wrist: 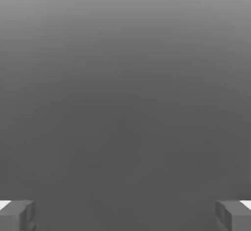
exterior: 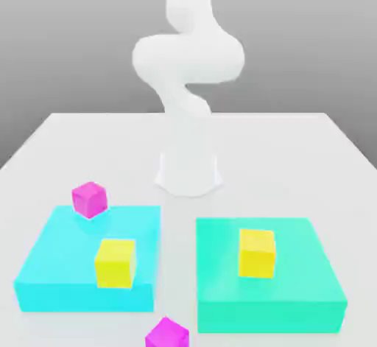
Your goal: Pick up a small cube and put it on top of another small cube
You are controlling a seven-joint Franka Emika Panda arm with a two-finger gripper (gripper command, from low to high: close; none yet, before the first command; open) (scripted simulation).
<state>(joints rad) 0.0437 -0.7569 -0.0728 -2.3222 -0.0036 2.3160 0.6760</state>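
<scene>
small cubes, four in the exterior view; which one is to be lifted and which is to carry it, i cannot tell. yellow cube: at the near edge of the cyan block, toward the exterior view's left. orange-yellow cube: on top of the green block, toward the exterior view's right, set back from that block's near edge. upper magenta cube: at the far edge of the cyan block, turned so that a corner faces the camera; how it is supported, i cannot tell. lower magenta cube: in front of the gap between the two blocks, partly cut off by the frame's bottom edge. no cube is stacked on another.

the two blocks lie side by side, apart, on the pale table.

farther out: my white arm rises from its base behind the blocks and runs out of the frame's top.

my claw, hand view: spread wide, nothing pinched in it. past it, a plain grey expanse, lighter toward one side.
</scene>
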